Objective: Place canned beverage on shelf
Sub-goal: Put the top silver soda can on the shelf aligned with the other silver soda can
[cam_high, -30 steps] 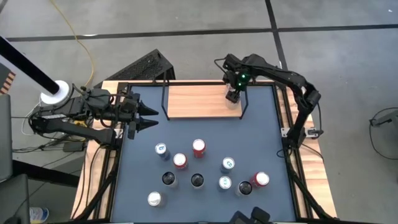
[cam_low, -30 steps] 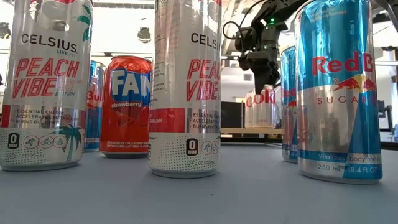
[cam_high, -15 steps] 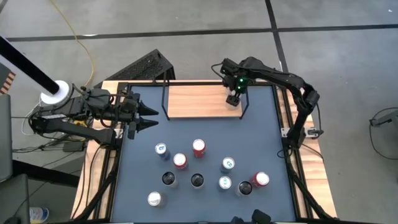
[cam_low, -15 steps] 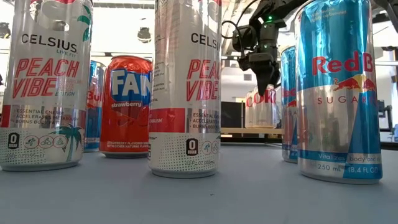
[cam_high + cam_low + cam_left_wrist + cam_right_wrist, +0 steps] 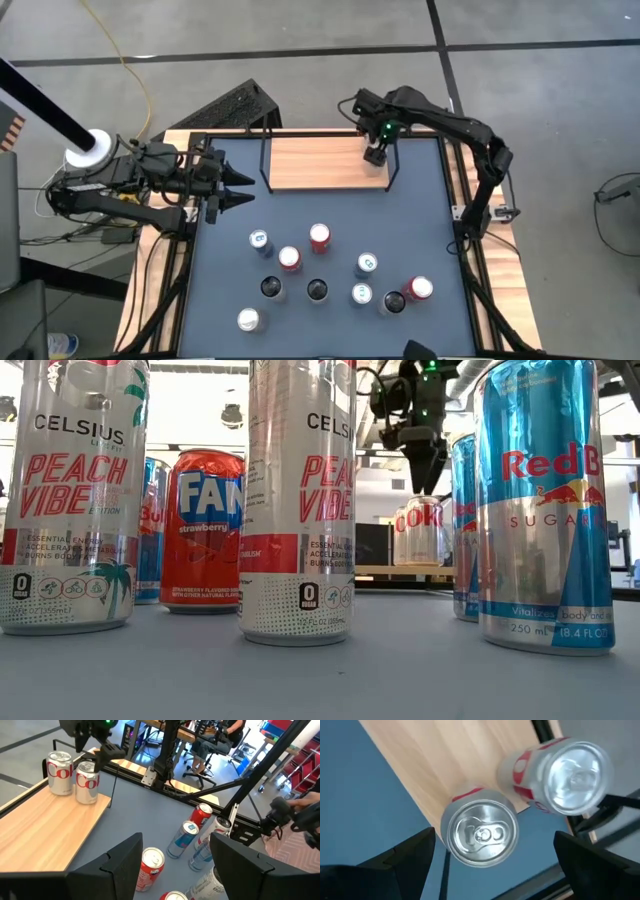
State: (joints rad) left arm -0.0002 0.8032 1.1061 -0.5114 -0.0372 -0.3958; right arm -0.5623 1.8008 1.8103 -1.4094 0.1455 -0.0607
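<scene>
Two silver-and-red cans (image 5: 86, 781) are set upright on the shelf (image 5: 322, 163), close together at its right end, as seen in the left wrist view; the nearer can (image 5: 481, 833) sits right at the board's front edge. The right gripper (image 5: 375, 155) hangs directly above that can, fingers spread wide, nothing held, can standing free. So this placement looks done, w/ the arm prob. due to lift clear. Most of the board is bare, approx. its left and middle parts.

Ten more cans (image 5: 319, 237) are left on the grey table (image 5: 230, 280), clustered toward its front and well apart from the shelf: reds, blue-and-silver ones, dark-topped ones. In the low view tall cans (image 5: 300, 500) fill the foreground.

The left gripper (image 5: 240, 187) is parked at the table's left edge, partly open, empty, beside the shelf's left wire frame (image 5: 266, 150). Obstacles: the right wire frame (image 5: 390, 165) sits close by the placed cans, and the cluster is tightly packed, so neighbours could get knocked on the next pick.
</scene>
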